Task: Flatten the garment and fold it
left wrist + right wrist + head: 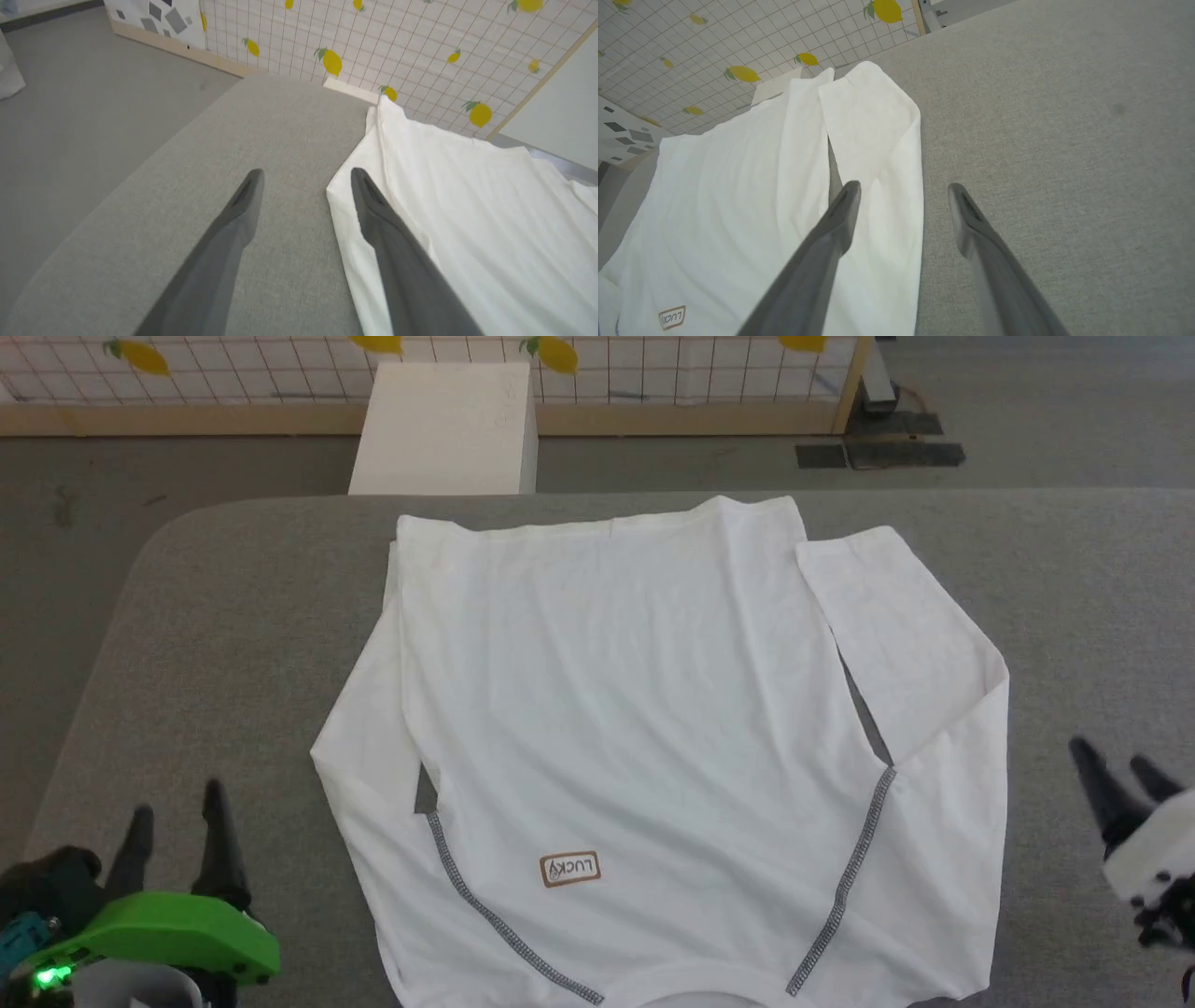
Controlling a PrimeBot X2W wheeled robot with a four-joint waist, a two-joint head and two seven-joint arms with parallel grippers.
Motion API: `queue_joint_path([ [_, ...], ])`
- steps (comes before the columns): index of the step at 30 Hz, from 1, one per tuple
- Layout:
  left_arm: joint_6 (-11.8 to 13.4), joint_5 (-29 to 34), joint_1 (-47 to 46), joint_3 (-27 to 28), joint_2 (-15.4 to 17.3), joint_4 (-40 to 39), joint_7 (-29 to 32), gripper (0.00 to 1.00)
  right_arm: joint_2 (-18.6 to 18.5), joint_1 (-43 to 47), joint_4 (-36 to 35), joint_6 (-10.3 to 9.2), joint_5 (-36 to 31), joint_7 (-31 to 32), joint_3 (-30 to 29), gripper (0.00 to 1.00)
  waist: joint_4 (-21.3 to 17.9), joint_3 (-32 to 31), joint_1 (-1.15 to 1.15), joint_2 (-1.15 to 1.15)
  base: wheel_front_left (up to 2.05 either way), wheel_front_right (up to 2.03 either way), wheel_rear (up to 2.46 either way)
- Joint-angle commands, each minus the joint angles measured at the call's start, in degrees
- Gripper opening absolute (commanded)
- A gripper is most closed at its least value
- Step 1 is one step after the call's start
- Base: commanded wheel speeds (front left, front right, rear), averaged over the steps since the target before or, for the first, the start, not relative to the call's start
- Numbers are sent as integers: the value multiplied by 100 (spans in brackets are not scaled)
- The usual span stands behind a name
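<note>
- The garment [635, 709] lies spread out flat in the middle of the grey worktop [233, 616], neckline at the near edge and hem toward the far side.
- Both sleeves run alongside the body. The right sleeve [915, 635] lies just beside it, with a sliver of worktop showing between.
- Dark dotted stitching [845, 877] angles down from each armpit, and a small brown-framed label [569, 869] sits near the neckline.
- The left gripper [177, 800] is off the garment's left side over bare worktop, fingers spread wide, nothing between them.
- The right gripper [1109, 753] is out past the right sleeve, jaws wide apart too, and empty.
- Beyond the worktop, a white box [448, 429] stands on the floor before a lemon-print mesh fence [653, 373].
</note>
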Motion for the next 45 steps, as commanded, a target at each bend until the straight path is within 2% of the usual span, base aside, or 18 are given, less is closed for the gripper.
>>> queue_joint_path([
  [1, -109, 142, -193, 44, -7, -3, -340, 100, -72, -352, 91, -8, -118, -58, -29, 100, -71, 301, 0, 0, 0, 0, 0],
  [4, -358, 431, -453, 27, -58, 97, -1216, 100, -277, -1203, 541, -8, -336, -86, -85, 100, -84, 618, 0, 0, 0, 0, 0],
  [8, -555, 776, -848, -41, -171, 130, -1708, 100, -694, -2292, 1273, -8, -613, 7, 60, 100, -6, 1151, 0, 0, 0, 0, 0],
  [13, -726, 1187, -1264, -57, -408, -28, -1803, 100, -1140, -3441, 2062, -8, -906, 213, 457, 100, 175, 1788, 0, 0, 0, 0, 0],
  [20, -1023, 1549, -1633, 142, -976, -188, -1809, 100, -1572, -4776, 2938, -8, -1290, 626, 1190, 100, 543, 2618, 0, 0, 0, 0, 0],
  [28, -1389, 1765, -1784, 308, -1396, -186, -1809, 100, -1796, -5355, 3470, -8, -1532, 621, 1717, 100, 801, 2975, 0, 0, 0, 0, 0],
  [35, -1632, 1898, -1790, 450, -1603, -106, -1810, 100, -1854, -5497, 3868, -8, -1520, 599, 1956, 100, 807, 3030, 0, 0, 0, 0, 0],
  [37, -1690, 1923, -1788, 480, -1648, -55, -1810, 100, -1854, -5512, 3980, -8, -1486, 662, 1936, 0, 771, 2989, 0, 0, 0, 0, 0],
  [41, -1794, 1977, -1789, 537, -1712, 37, -1810, 100, -1843, -5495, 4105, -8, -1415, 656, 1693, 0, 655, 2803, 0, 0, 0, 0, 0],
  [45, -1891, 2032, -1774, 601, -1752, 123, -1810, 100, -1828, -5415, 4150, -8, -1252, 373, 1073, 0, 506, 2459, 0, 0, 0, 0, 0],
])
